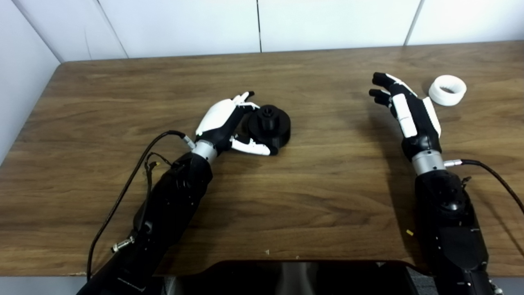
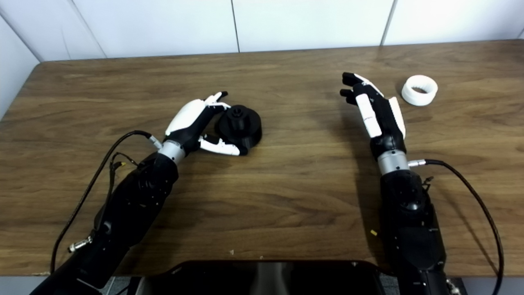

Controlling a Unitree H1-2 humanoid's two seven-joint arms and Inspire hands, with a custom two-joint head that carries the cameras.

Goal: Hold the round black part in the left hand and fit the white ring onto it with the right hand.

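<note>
The round black part with a small hub on top rests on the wooden table, left of centre. My left hand cups it from the left: fingers stretched along its back left rim, thumb lying along its front. The fingers are spread, not closed, and I cannot tell whether they touch the part. The white ring lies flat at the far right. My right hand hovers open just left of the ring, apart from it, fingers pointing away from me.
White wall panels close off the table's back and left side. A dark flat device sits at the front edge. Cables trail from both forearms. Tiny scraps lie on the wood near the front.
</note>
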